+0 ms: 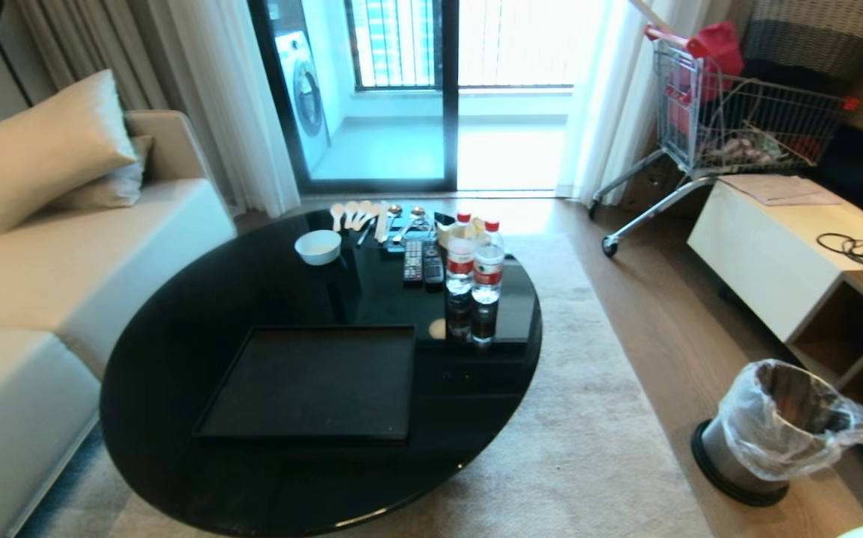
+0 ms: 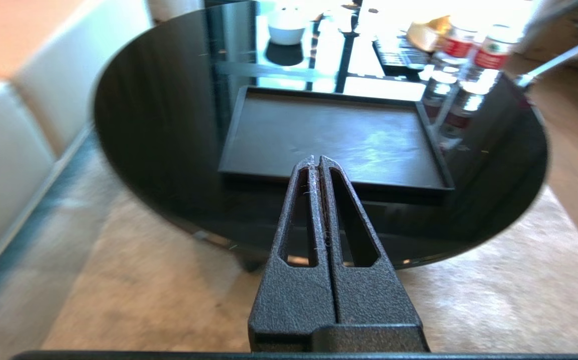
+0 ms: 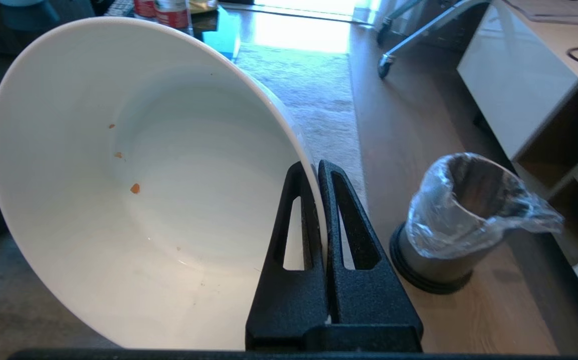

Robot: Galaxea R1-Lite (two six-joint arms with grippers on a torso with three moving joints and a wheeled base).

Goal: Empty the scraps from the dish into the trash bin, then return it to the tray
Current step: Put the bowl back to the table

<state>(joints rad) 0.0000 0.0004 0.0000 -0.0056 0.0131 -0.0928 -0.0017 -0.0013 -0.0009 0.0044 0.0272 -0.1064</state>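
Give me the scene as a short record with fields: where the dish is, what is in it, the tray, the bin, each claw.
dish: white bowl, rim pinched by right claw
contents: only tiny orange crumbs, no slices
tray: on black table, nothing on it
trash bin: on floor, right of table, bag-lined
left claw: shut, holding nothing, before the table

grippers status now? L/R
Left gripper: closed, empty, above the rug near the table.
Right gripper: closed on the white bowl's rim.
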